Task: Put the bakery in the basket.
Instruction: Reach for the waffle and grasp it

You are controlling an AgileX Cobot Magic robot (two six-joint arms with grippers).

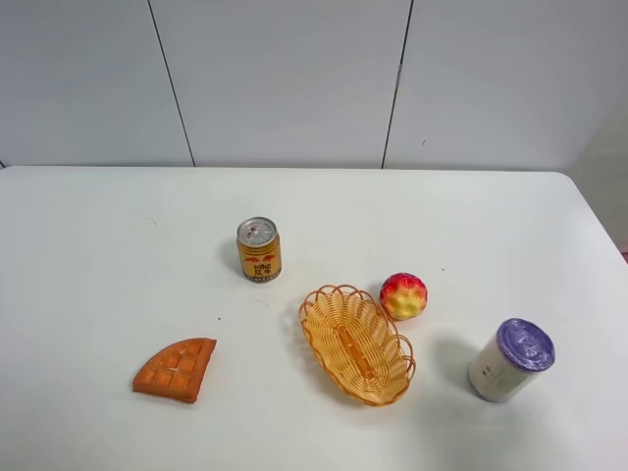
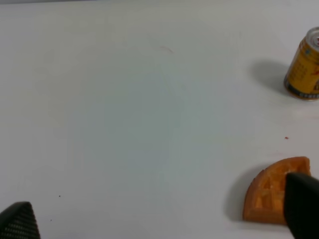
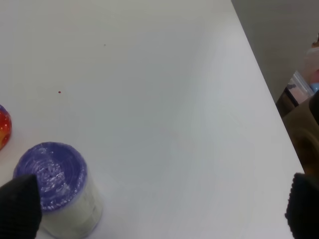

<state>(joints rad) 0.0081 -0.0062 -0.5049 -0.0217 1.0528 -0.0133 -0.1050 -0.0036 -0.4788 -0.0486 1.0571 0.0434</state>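
Note:
The bakery, a flat orange-brown waffle wedge (image 1: 177, 369), lies on the white table at the front left. It also shows in the left wrist view (image 2: 269, 191), partly behind one fingertip (image 2: 301, 206). The wicker basket (image 1: 356, 343) sits empty at the front middle, apart from the wedge. My left gripper (image 2: 159, 221) is open and empty, above the table beside the wedge. My right gripper (image 3: 159, 209) is open and empty near the table's right side. Neither arm shows in the exterior high view.
A yellow drink can (image 1: 259, 249) stands behind the wedge and shows in the left wrist view (image 2: 304, 67). A red-yellow fruit (image 1: 403, 295) lies just right of the basket. A white cup with a purple lid (image 1: 510, 359) stands at the front right, by my right gripper (image 3: 57, 189).

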